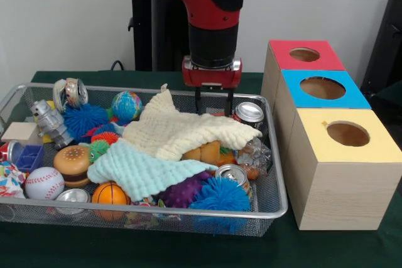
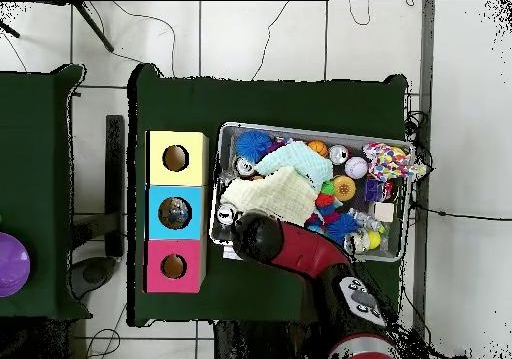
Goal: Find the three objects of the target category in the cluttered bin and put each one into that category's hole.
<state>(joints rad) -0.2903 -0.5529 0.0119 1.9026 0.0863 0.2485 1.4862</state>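
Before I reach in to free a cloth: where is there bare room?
Inside the bin hardly any: cloths, balls, cans fill it, gripper just behind the cream cloth. Bare green table lies in front, and between bin and boxes.

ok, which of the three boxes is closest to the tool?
The red-topped box, the farthest back of the row in the front view. The tool hangs just behind the cream cloth; the blue-topped box and yellow-topped box sit farther forward.

You are looking at a bin (image 1: 274,174) packed edge to edge: the cream cloth (image 1: 182,127) and mint cloth (image 1: 141,171) are covering its middle, blocking access below. Open worktop (image 1: 188,249) is lying along the frame's bottom, and a narrow gap is separating the bin from the boxes (image 1: 342,174).
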